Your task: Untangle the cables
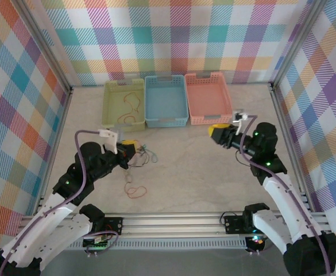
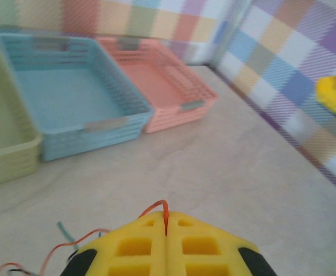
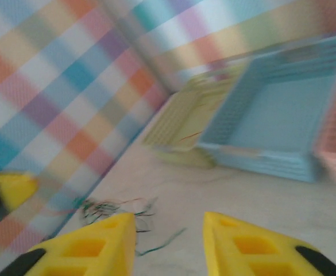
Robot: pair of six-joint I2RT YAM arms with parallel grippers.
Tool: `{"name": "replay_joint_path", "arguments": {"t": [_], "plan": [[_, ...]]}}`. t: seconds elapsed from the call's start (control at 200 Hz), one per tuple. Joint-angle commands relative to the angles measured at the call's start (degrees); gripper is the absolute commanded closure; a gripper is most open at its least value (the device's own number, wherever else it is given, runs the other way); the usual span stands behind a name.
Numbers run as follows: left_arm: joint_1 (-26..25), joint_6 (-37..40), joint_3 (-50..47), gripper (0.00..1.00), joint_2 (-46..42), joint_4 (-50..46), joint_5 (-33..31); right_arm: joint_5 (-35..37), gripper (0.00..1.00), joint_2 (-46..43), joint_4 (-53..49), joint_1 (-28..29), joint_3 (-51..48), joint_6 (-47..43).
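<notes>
The cables (image 1: 143,156) lie as a small tangle of black, green and orange-red wires on the table, just right of my left gripper (image 1: 131,144). An orange-red loop (image 1: 136,191) rests nearer the front edge. The left wrist view has my left gripper (image 2: 166,223) shut on an orange-red cable (image 2: 158,206) that arches out of the closed jaws. My right gripper (image 1: 216,131) hovers in front of the pink basket; its jaws stand apart with nothing between them. In the blurred right wrist view, that gripper (image 3: 169,231) faces the tangle (image 3: 107,208).
Three baskets stand in a row at the back: yellow-green (image 1: 108,109) with an orange-red wire (image 1: 134,104) inside, blue (image 1: 166,121) and pink (image 1: 211,120). Plaid walls close in the left, right and back sides. A metal rail (image 1: 173,221) runs along the front edge.
</notes>
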Motion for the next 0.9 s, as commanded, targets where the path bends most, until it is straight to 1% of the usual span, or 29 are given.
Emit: {"name": "replay_joint_path", "arguments": {"t": [0.0,0.095,0.15,0.21,0.285,0.35,0.405,0.515,0.555,0.6,0.62,0.665,0.705,0.77,0.82,0.86,0.895], "plan": [[0.31,0.7,4.06,1.0,2.97,5.01,11.97,-3.55,0.57,2.84,10.49,7.6,-3.5,-7.76],[0.3,0.33,5.84,1.0,5.83,5.76,14.08,-4.52,0.49,6.75,10.46,15.28,-3.32,-16.26],[0.3,0.49,6.66,1.0,7.33,5.8,15.14,-3.15,0.45,9.24,11.4,18.83,-2.99,-19.31],[0.3,0.42,7.36,1.0,8.96,5.79,15.94,-2.35,0.41,11.72,13.57,21.3,-2.49,-20.39],[0.26,0.28,7.98,1.0,10.82,6.0,17.48,-1.74,0.39,14.91,14.75,23.68,-1.06,-21.44],[0.26,-0.21,8.09,1.0,11.94,6.67,18.14,-2.13,0.36,17.74,12.85,26.18,1.23,-23.65],[0.13,-0.2,8.43,1.0,12.6,6.63,18.82,-0.77,0.36,19.68,11.55,28.18,2.94,-25.74],[0.12,0.13,8.75,1.0,13.07,6.26,19.02,-1.57,0.37,23.3,12.59,29.61,4.94,-26.82],[0.12,0.38,9.01,1.0,13.21,5.8,19.36,-0.81,0.37,24.18,13.09,30.1,5.3,-27.72],[0.1,0.78,9.27,1.0,13.18,5.25,19.96,0.78,0.38,25.31,13.22,30.6,5.66,-29.42],[0.04,0.84,9.37,1.0,13.32,5.03,20.2,0.87,0.39,25.86,13.13,30.66,5.97,-31.78],[0.04,1.04,9.62,1.0,13.23,4.69,20.33,1.63,0.41,27.01,13.5,30.66,6.5,-34.14],[0.04,1.08,9.76,1.0,13.23,4.42,20.49,2.23,0.43,28.19,14.75,30.62,6.65,-35.61],[0.04,1.21,10.07,1.0,13.3,3.84,21.04,1.67,0.45,29.93,15.61,30.66,7.68,-37.56],[0.04,1.38,10.16,1.0,13.26,3.32,21.02,2.65,0.46,31.17,15.98,30.66,8.54,-38.68],[0.04,1.4,10.35,1.0,13.13,3.01,20.9,4.08,0.48,32.06,16.34,30.65,8.96,-39.38],[0.04,1.39,10.33,1.0,12.97,2.82,20.82,5.41,0.54,32.64,16.68,30.65,9.33,-39.93]]}}
